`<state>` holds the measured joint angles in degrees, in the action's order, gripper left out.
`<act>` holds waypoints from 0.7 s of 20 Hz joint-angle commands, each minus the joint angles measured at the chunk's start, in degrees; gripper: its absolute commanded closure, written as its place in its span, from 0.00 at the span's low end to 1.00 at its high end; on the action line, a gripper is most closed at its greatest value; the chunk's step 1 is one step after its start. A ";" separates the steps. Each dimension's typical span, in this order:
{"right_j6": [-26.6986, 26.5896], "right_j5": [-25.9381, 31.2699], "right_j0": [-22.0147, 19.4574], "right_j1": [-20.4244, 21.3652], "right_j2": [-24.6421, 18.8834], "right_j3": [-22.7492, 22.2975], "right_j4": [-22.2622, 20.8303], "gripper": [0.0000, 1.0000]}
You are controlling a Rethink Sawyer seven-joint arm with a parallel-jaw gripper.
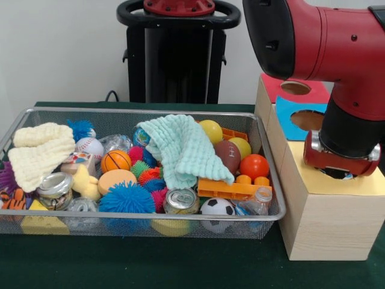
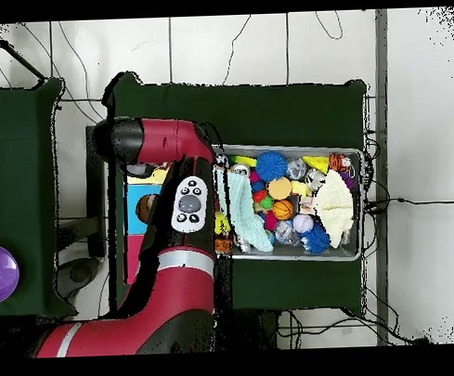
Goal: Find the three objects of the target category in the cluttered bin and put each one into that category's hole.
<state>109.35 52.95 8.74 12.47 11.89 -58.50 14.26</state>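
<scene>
Many toys fill the bin (image 1: 264, 144) beside the hand (image 1: 337, 173), grip state unclear

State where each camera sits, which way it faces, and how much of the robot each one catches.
Front view: sits raised across the table, facing the wire bin and wooden box; the red arm enters top right, its end over the box's yellow top.
Overhead view: looks straight down on the green table; the arm stretches up from the bottom, hiding most of the box.
Shared: the bin, the mint cloth and the cream cloth.
</scene>
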 commanded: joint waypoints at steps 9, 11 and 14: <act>4.90 1.88 -2.21 -1.69 -7.09 -6.54 0.27 1.00; 5.40 1.93 -2.08 -1.34 -6.89 -6.97 0.30 1.00; 5.95 1.69 -1.98 -1.03 -6.78 -7.45 0.41 1.00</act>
<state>109.35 52.90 8.32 12.70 11.21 -58.72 14.26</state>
